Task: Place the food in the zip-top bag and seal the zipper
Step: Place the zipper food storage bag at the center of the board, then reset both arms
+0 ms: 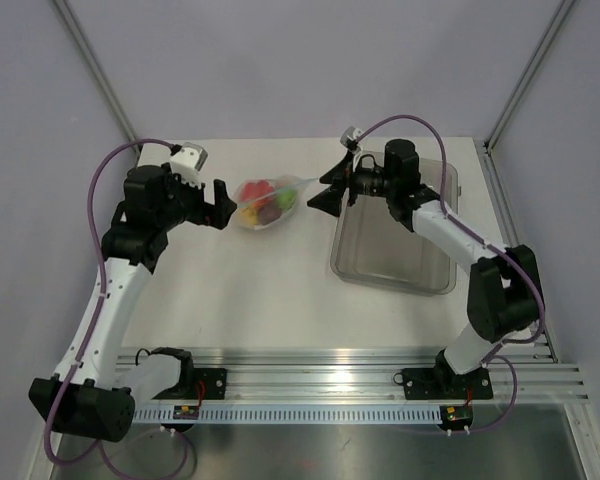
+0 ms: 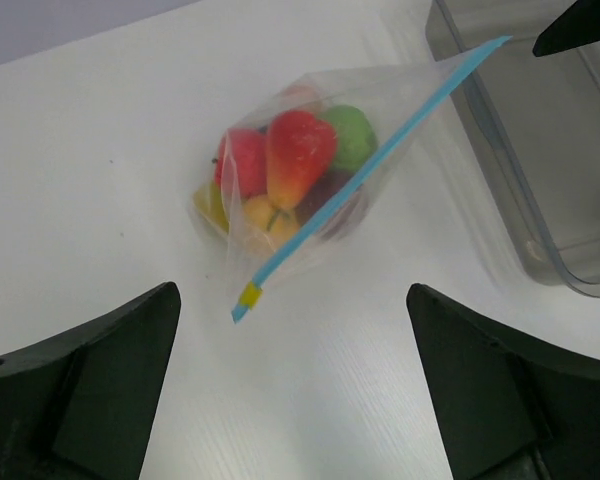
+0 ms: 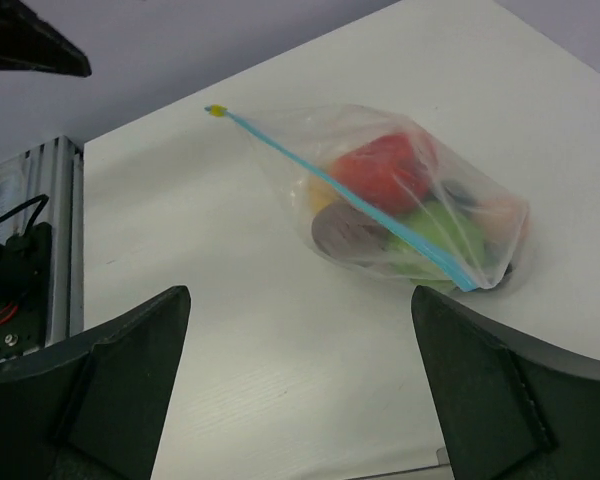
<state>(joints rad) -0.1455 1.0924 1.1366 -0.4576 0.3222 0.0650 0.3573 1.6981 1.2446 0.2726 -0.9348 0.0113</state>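
The clear zip-top bag (image 1: 267, 202) lies on the white table between my two grippers, and the food (image 2: 298, 165) is inside it: red, green, yellow and dark pieces. The light-blue zipper (image 2: 375, 160) runs straight along its mouth with a yellow tab at one end; it looks pressed flat. The bag also shows in the right wrist view (image 3: 400, 195), its zipper (image 3: 360, 205) on top. My left gripper (image 1: 223, 203) is open and empty just left of the bag. My right gripper (image 1: 325, 188) is open and empty just right of it.
The grey translucent bin (image 1: 395, 230) stands at the right, under my right arm, and shows in the left wrist view (image 2: 540, 150). The aluminium rail (image 1: 320, 375) runs along the table's near edge.
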